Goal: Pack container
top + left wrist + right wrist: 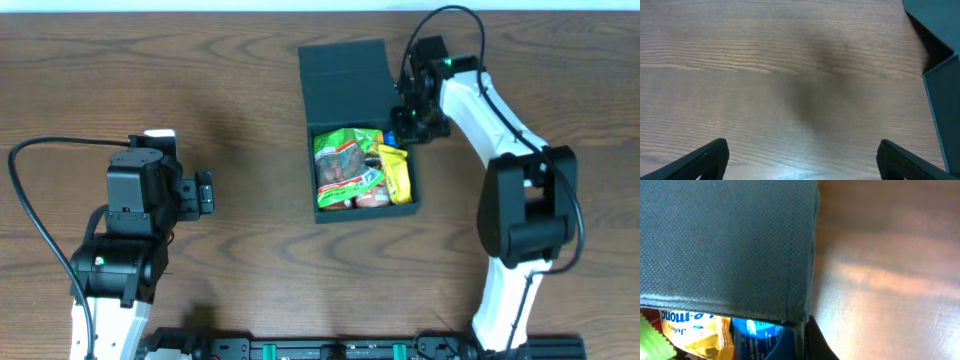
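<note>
Container point(345, 80) holds snack packets point(350, 168), right end effector point(406, 120) close alongside.

- The lid point(725, 240) and the picture's bottom edge leave only scraps of the yellow packet point(695, 330) and the blue packet point(757, 332) showing
- The container point(945, 100) runs off the right edge in the left wrist view
- Print on the green packet point(340, 165) overhead is too small to read

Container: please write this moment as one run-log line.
container open, snack packets inside | right fingers shut at lid edge | left fingers open over table
</note>
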Robot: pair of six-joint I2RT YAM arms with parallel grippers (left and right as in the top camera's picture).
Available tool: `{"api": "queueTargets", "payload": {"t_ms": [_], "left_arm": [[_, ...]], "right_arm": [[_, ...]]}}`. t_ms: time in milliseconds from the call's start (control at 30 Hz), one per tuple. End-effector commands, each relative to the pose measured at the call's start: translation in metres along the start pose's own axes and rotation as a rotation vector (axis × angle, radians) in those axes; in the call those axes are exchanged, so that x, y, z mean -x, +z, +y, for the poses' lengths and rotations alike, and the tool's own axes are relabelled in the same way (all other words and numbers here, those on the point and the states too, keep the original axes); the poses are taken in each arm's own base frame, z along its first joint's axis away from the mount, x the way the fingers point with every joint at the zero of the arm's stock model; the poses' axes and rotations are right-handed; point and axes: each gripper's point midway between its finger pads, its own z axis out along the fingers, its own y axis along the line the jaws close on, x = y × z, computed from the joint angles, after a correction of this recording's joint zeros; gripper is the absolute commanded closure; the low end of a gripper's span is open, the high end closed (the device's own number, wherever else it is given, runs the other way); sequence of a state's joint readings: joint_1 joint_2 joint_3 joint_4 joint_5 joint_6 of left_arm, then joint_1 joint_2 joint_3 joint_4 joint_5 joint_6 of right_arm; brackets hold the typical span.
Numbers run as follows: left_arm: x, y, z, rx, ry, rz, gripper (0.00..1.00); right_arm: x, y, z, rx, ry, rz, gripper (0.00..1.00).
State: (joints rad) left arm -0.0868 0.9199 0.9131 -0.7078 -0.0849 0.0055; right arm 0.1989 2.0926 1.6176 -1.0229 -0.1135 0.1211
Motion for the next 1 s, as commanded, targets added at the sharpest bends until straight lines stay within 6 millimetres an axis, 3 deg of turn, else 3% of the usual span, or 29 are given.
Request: {"api": "queueTargets", "payload": {"t_ms": [0, 133, 333, 600, 800, 833, 900, 967], "left_arm": [[-0.002, 0.000, 0.001, 0.003, 0.015, 0.003, 0.05], [-0.002, 0.000, 0.001, 0.003, 0.015, 0.003, 0.05], [-0.002, 0.000, 0.001, 0.003, 0.015, 0.003, 0.05], [-0.002, 0.000, 0.001, 0.003, 0.015, 0.003, 0.05], [-0.002, 0.000, 0.001, 0.003, 0.015, 0.003, 0.05], [-0.002, 0.000, 0.001, 0.003, 0.015, 0.003, 0.05], [-0.002, 0.000, 0.001, 0.003, 0.015, 0.003, 0.05], [-0.002, 0.000, 0.001, 0.003, 0.015, 0.003, 0.05]], "right_arm": [[-0.022, -0.024, 0.014, 0.060, 0.030, -0.026, 0.98], [-0.050, -0.036, 0.012, 0.072, 0.078, -0.095, 0.98], [-0.082, -0.034, 0.011, 0.115, 0.274, -0.224, 0.98], [-0.106, -0.027, 0.012, 0.039, 0.390, -0.266, 0.98], [-0.113, -0.025, 0.030, 0.035, 0.445, -0.268, 0.99], [-0.113, -0.025, 0.030, 0.025, 0.453, -0.275, 0.97], [-0.113, -0.025, 0.028, 0.003, 0.475, -0.285, 0.73], [-0.117, -0.024, 0.025, -0.014, 0.499, -0.275, 0.64]]}}
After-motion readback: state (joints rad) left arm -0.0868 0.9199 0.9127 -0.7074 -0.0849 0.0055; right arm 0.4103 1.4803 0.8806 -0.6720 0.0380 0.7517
